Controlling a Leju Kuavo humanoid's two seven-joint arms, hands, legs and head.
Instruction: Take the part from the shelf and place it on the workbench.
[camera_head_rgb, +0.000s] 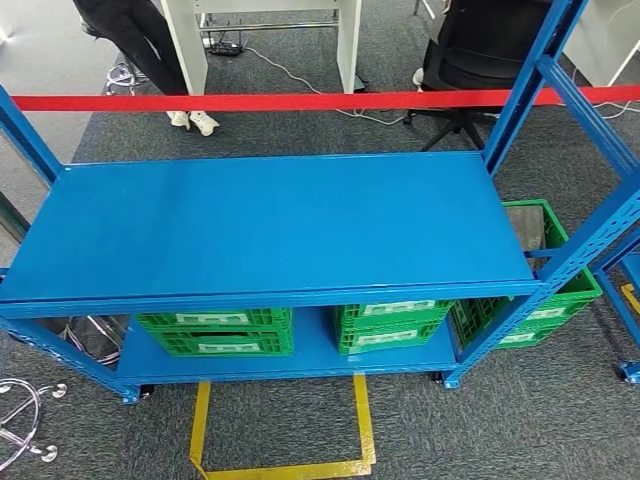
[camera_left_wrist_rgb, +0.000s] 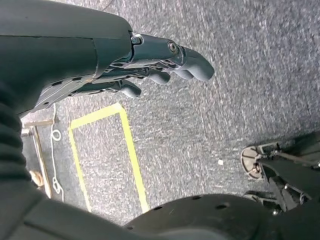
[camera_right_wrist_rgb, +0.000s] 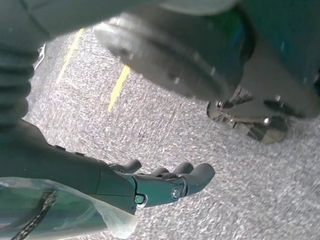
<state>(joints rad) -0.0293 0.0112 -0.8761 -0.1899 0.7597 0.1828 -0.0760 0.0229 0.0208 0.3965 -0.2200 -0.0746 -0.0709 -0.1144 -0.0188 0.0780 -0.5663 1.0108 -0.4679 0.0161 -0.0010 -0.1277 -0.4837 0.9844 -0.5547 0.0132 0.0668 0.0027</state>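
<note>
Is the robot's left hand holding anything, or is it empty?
Empty: the left hand hangs over grey carpet, dark fingers nearly straight, nothing between them.

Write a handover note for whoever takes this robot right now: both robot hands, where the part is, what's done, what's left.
Left robot hand: hangs over the carpet, fingers straight, holding nothing.
Right robot hand: fingers straight, holding nothing; clear plastic wrap and a dark cable lie along the robot's own wrist and forearm.
The robot faces the blue shelf; green crates sit on its lower board, contents hidden.
Done or left: unclear.
</note>
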